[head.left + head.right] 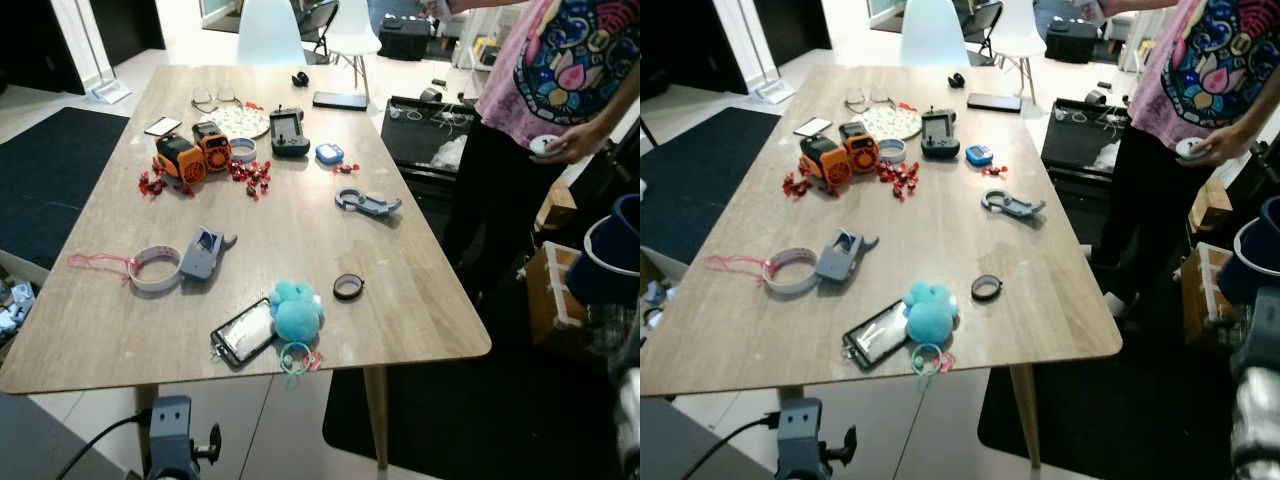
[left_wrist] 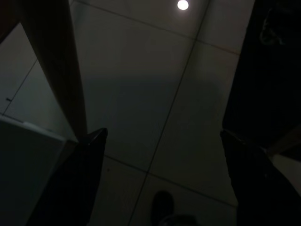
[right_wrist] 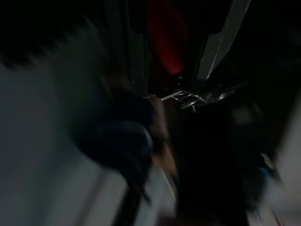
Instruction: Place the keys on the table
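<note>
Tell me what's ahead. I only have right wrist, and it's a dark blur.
Observer: A cluttered wooden table, right in front.
Operator: Free spot on it?
Observer: Yes, bare wood at the near right corner, right of the black ring.
Operator: Anyone close?
Observer: A person stands off the table's far right side, holding a small white thing.
Operator: Left arm?
Observer: Left gripper is open and hangs over floor tiles beside a table leg.
</note>
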`<state>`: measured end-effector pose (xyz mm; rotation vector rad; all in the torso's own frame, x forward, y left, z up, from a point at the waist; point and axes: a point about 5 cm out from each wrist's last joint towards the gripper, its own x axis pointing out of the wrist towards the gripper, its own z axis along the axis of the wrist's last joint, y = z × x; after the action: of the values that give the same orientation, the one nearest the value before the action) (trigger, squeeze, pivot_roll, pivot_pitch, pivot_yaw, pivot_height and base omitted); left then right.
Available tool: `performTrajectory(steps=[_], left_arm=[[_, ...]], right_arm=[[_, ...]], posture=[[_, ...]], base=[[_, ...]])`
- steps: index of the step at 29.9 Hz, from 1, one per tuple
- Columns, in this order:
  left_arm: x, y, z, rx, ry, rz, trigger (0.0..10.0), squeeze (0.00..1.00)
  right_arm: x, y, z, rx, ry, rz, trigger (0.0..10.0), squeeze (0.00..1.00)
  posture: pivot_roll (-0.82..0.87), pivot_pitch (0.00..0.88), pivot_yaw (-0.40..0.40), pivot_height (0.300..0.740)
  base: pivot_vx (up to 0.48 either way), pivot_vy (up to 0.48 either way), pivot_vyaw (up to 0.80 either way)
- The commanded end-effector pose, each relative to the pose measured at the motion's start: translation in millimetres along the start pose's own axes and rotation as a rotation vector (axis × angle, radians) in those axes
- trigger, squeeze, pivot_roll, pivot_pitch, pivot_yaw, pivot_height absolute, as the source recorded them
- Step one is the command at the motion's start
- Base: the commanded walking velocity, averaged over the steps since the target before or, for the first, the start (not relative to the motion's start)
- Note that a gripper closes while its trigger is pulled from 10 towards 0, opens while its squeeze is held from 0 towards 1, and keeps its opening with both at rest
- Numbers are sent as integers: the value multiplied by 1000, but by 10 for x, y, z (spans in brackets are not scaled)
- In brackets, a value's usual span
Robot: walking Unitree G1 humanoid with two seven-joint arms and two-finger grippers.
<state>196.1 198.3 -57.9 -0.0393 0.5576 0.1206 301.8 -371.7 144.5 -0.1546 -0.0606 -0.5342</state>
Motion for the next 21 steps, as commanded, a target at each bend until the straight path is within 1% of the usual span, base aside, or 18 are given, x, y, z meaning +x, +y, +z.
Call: performTrajectory(steps=[1, 2, 3, 4, 5, 6, 7, 8, 10, 11, 12, 13, 14, 15, 16, 17, 18, 21], left_arm=[[-24, 40, -59, 13, 30, 5, 10000, 0], [-23, 42, -58, 12, 31, 6, 10000, 0], [-23, 42, -58, 12, 31, 6, 10000, 0], [-23, 43, -57, 12, 31, 6, 10000, 0], [-26, 47, -63, 12, 32, 7, 10000, 0], [-26, 47, -63, 12, 32, 7, 10000, 0], [-29, 53, -68, 11, 34, 8, 10000, 0], [-34, 58, -75, 10, 36, 9, 10000, 0], [-42, 63, -87, 9, 39, 9, 10000, 0], [-42, 63, -87, 9, 39, 9, 10000, 0], [-44, 63, -92, 9, 41, 9, 10000, 0], [-46, 63, -94, 9, 42, 9, 10000, 0], [-47, 63, -97, 7, 43, 9, 10000, 0], [-48, 64, -98, 5, 44, 9, 10000, 0], [-48, 64, -98, 5, 44, 9, 10000, 0], [-48, 65, -99, 4, 44, 9, 10000, 0], [-48, 65, -99, 4, 44, 9, 10000, 0], [-52, 70, -102, 1, 43, 10, 10000, 0]], right_arm=[[102, 154, 222, 60, -66, 72, 10000, 0], [157, 330, 355, 95, -96, 151, 10000, 0], [157, 330, 355, 95, -96, 151, 10000, 0], [182, 439, 433, 116, -113, 200, 10000, 0], [201, 644, 564, 146, -144, 295, 10000, 0], [201, 644, 564, 146, -144, 295, 10000, 0], [189, 899, 706, 167, -178, 414, 10000, 0], [128, 1195, 828, 194, -200, 556, 10000, 0], [-28, 1590, 951, 213, -220, 768, 10000, 0], [-28, 1590, 951, 213, -220, 768, 10000, 0], [-158, 1792, 951, 214, -214, 895, 10000, 0], [-245, 1909, 946, 214, -207, 976, 10000, 0], [-391, 2066, 932, 190, -207, 1083, 10000, 0], [-512, 2170, 922, 164, -212, 1170, 10000, 0], [-512, 2170, 922, 164, -212, 1170, 10000, 0], [-585, 2226, 919, 147, -216, 1223, 10000, 0], [-585, 2226, 919, 147, -216, 1223, 10000, 0], [-698, 2300, 925, 148, -213, 1305, 10000, 0]], posture=[[45, 57, -36, 740], [46, 56, -37, 740], [46, 56, -37, 740], [46, 56, -38, 740], [49, 56, -39, 740], [49, 56, -39, 740], [49, 57, -38, 740], [49, 61, -35, 740], [49, 66, -32, 740], [49, 66, -32, 740], [51, 71, -32, 740], [51, 71, -32, 740], [55, 74, -32, 740], [60, 77, -34, 740], [60, 77, -34, 740], [60, 77, -34, 740], [60, 77, -34, 740], [60, 78, -34, 740]], base=[[0, 0, 0], [0, 0, 0], [0, 0, 0], [0, 0, 0], [0, 0, 0], [0, 0, 0], [0, 0, 0], [0, 0, 0], [0, 0, 0], [0, 0, 0], [0, 0, 0], [0, 0, 0], [0, 0, 0], [0, 0, 0], [0, 0, 0], [0, 0, 0], [0, 0, 0], [0, 0, 0]])
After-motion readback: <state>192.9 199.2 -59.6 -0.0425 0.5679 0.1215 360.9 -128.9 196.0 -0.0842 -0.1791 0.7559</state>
